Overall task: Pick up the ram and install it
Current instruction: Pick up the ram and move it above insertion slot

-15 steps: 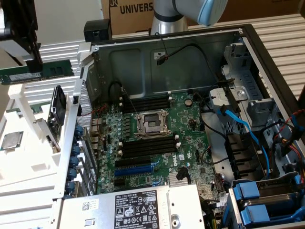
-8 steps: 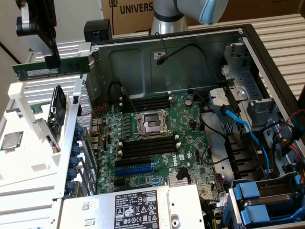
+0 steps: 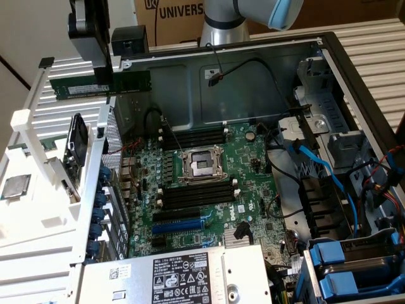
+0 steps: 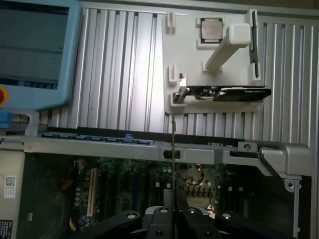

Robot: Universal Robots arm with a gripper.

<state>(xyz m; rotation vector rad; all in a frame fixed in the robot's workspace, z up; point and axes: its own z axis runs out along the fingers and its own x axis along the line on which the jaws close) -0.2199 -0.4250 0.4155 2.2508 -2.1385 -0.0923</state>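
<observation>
Power-supply box (image 3: pixel 183 275), label up, sits nearest the lens, at the near edge of the open computer case (image 3: pixel 190 95). Case lies on its side on the ribbed bench (image 3: pixel 373 44), with the motherboard (image 3: pixel 253 190) facing up inside. White parts tray (image 3: pixel 38 215) is just beside the case, on the exterior view's left, with a square processor chip (image 3: pixel 16 188) on it.

Arm (image 3: pixel 278 12): comes in from the far edge of the bench and reaches toward the tray side, wrist turned so the jaws point down. Jaws are drawn close, pinching the ram (image 3: pixel 130 83) by its upper edge, about mid-length. Ram is level and on edge, in the air over the case wall at the far corner on the tray side. From the wrist it reads as a thin line running out from between the fingers (image 4: pixel 182 204).

Step, as I judge it: pick-up done, carry in hand, install not begun. Long black memory slots (image 3: pixel 190 196) flank the processor socket (image 3: pixel 201 163) mid-board, well apart from the ram.

Next move calls for:
- the stick over a free slot
- long edge parallel to the slot, notch matched
- end clips open
- a straight, even press down

Any tilt risks a half-seated stick.
</observation>
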